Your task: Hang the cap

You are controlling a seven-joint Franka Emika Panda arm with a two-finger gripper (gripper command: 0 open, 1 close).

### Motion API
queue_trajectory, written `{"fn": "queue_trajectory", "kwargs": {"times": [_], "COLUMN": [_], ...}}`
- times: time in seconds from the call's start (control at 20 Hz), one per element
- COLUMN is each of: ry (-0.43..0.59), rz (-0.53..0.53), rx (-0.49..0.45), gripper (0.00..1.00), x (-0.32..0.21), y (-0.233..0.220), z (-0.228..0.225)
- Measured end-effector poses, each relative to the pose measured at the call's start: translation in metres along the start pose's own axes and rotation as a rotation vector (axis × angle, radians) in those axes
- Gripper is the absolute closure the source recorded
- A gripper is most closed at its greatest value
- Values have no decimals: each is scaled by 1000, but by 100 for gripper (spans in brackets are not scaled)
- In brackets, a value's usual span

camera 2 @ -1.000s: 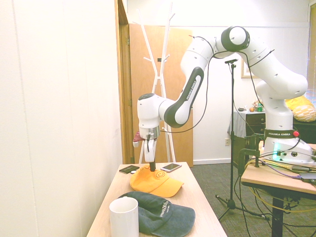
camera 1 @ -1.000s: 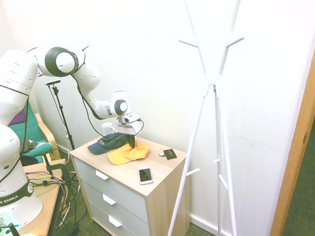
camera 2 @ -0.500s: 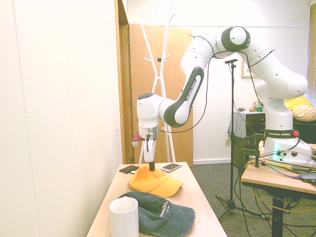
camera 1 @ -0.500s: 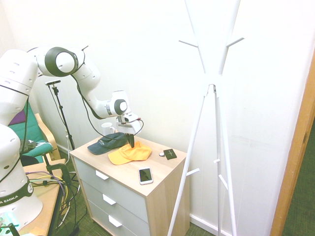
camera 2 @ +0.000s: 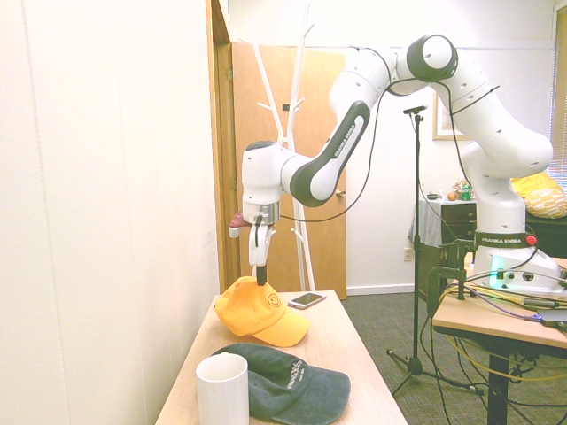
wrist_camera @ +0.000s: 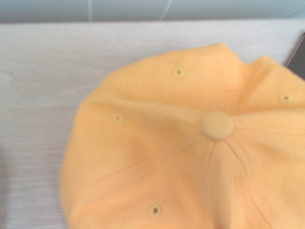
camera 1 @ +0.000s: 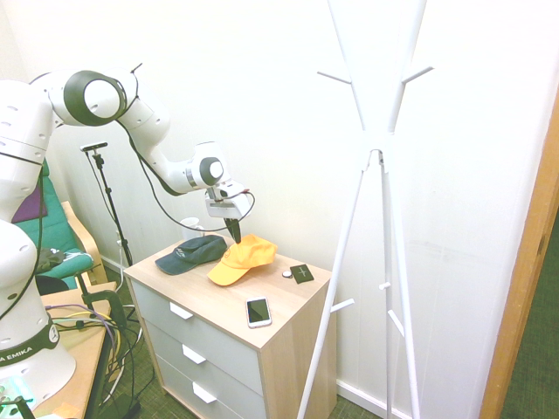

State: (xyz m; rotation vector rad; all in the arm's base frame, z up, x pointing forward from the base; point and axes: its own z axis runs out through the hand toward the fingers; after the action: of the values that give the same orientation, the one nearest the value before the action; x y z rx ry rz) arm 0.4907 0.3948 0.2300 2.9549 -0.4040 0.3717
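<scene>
The orange-yellow cap [camera 1: 242, 258] [camera 2: 259, 310] hangs by its crown from my gripper [camera 1: 236, 236] [camera 2: 260, 280], which is shut on the fabric at the top. The crown is lifted above the wooden dresser top [camera 1: 266, 301] while the brim still droops down onto it. A small dark smiley mark shows on the cap's front in the second exterior view. The wrist view is filled by the cap's crown [wrist_camera: 190, 152] with its top button [wrist_camera: 218, 125]. The white coat stand [camera 1: 377, 175] [camera 2: 282, 142] rises beside the dresser, its pegs high above the cap.
A dark navy cap [camera 1: 190, 252] [camera 2: 288, 381] lies on the dresser next to a white cup [camera 2: 221, 390]. A phone [camera 1: 258, 311] [camera 2: 306, 300], a small dark square [camera 1: 301, 273] and a small round thing [camera 1: 286, 274] also lie on top. The wall runs close behind.
My gripper closed on the cap's crown and rose, pulling the crown up off the dresser. The cap now hangs tented from the fingers instead of lying flat.
</scene>
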Motion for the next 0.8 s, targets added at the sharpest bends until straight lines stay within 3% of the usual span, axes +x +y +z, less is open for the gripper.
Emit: {"fn": "queue_trajectory", "kwargs": {"times": [0.15,0.35,0.55,0.8], "ry": [65,237,425,613], "rz": [-9,1,71,168], "rx": [-37,-164,-294,-373], "gripper": [100,100,100,100], "x": [15,53,103,120], "y": [10,40,86,126], "z": [-30,-88,-170,-288]}}
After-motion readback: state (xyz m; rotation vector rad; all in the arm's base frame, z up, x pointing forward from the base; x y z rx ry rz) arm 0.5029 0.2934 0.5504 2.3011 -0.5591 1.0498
